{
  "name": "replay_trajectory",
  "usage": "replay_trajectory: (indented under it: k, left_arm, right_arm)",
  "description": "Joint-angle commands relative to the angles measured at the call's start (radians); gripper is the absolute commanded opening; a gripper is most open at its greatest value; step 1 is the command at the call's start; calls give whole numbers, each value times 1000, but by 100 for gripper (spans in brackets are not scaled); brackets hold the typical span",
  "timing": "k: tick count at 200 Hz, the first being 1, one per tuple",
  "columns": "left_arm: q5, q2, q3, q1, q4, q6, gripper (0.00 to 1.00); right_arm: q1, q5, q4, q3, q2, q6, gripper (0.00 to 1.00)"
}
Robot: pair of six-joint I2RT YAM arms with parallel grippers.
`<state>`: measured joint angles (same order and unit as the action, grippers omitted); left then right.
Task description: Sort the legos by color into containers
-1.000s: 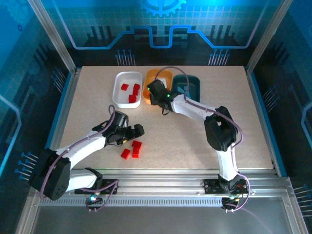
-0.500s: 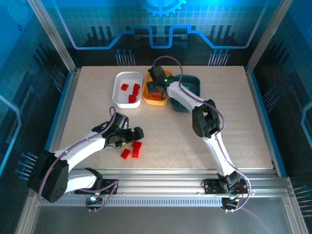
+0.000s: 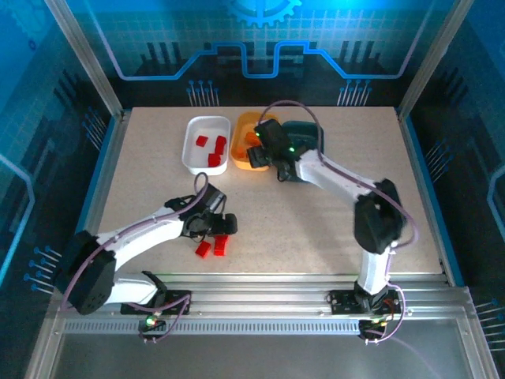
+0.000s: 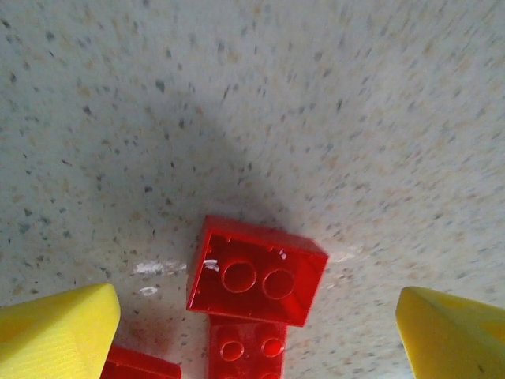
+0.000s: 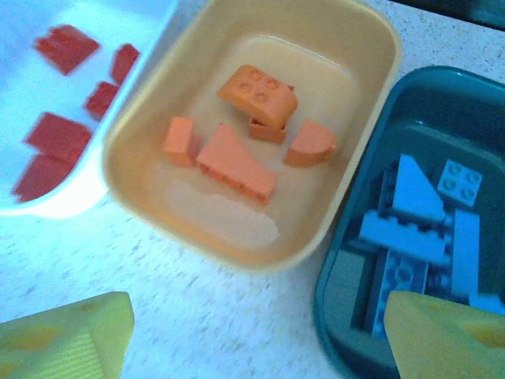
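Left gripper (image 4: 256, 328), jaws wide and empty, straddles a red lego (image 4: 256, 271) on the speckled table (image 4: 355, 118); a second red brick (image 4: 246, 351) touches it at 6 o'clock. Right gripper (image 5: 252, 339), likewise spread and empty, hovers at 6 o'clock of the orange tub (image 5: 371, 47), flanked by the white tub (image 5: 71, 209) at 9 and the teal tub (image 5: 343, 300) at 3.

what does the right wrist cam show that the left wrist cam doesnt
Right wrist: three tubs side by side, the white tub with red legos, the orange tub with orange legos, and the teal tub with blue legos.
Left wrist: three loose red bricks lying close together on the table.
Both: the speckled table, and yellow fingertips spread wide at the bottom corners.
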<state>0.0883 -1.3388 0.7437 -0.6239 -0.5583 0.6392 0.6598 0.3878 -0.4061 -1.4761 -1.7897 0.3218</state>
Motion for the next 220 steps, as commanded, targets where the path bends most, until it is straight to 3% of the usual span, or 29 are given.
replay_trajectory:
  k: [1, 59, 99, 133, 220]
  left_arm:
    - [67, -49, 40, -32, -44, -26, 89]
    - [87, -172, 82, -36, -8, -68, 75]
    - [85, -226, 71, -38, 19, -44, 70]
    - [108, -235, 68, -38, 20, -31, 56]
    - [152, -211, 206, -38, -69, -28, 50]
  right_arm:
    - [15, -30, 85, 189, 126, 77, 84]
    - [22, -54, 63, 407, 344, 79, 83]
    - [14, -62, 84, 440, 356, 46, 82]
    - [14, -56, 144, 498, 358, 58, 79]
    - [5, -7, 263, 639, 413, 117, 77]
